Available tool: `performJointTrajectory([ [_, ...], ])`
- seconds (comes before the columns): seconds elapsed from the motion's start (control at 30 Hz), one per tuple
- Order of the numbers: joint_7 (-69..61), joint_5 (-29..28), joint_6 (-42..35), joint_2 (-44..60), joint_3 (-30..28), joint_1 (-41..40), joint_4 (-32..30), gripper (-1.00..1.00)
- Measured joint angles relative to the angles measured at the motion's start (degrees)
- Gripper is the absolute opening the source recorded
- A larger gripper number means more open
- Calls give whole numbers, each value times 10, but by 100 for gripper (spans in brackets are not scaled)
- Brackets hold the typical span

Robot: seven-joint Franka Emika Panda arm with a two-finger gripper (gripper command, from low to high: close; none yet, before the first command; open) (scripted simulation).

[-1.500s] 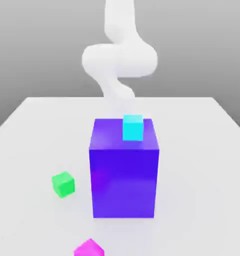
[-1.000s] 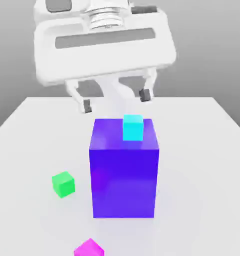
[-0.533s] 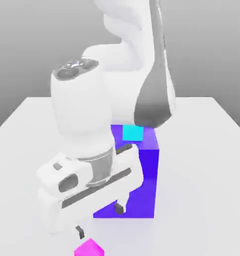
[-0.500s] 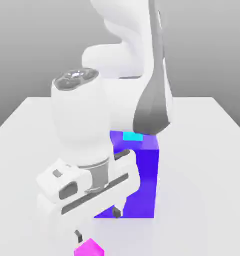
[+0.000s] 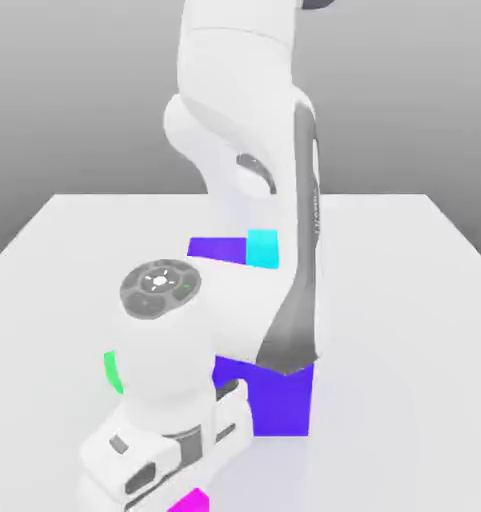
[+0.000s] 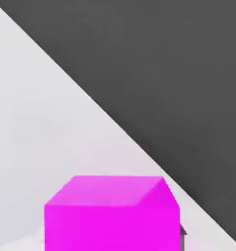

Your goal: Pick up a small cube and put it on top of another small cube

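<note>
Behind our arm (image 5: 254,200) stand the blue-violet block (image 5: 274,405), cyan cube (image 5: 263,248) and green cube (image 5: 111,368); our pincer pinches the magenta cube (image 6: 112,215).

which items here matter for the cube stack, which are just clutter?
In play:
- magenta cube, under the hand
- cyan cube, on the blue-violet block, likely the base

Clutter:
- green cube, mostly hidden by the arm
- big blue-violet block

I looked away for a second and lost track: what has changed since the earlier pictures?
The arm swung in from the back and came down over the pink cube at the near table edge. Its gripper opened on the way and has now shut. The cyan cube stayed on the blue block; the green cube stayed put.
</note>
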Motion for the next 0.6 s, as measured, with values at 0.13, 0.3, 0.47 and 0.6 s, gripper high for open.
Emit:
performJointTrajectory([
  [0.13, 37, -9, -26, -48, -24, 6, -15, -100],
  [0.3, 114, -16, -32, -95, -65, 7, -52, -100],
  [0.47, 208, -45, -30, -147, -107, 8, -92, -100],
  [0.6, 297, -89, -25, -194, -139, 0, -125, -100],
])
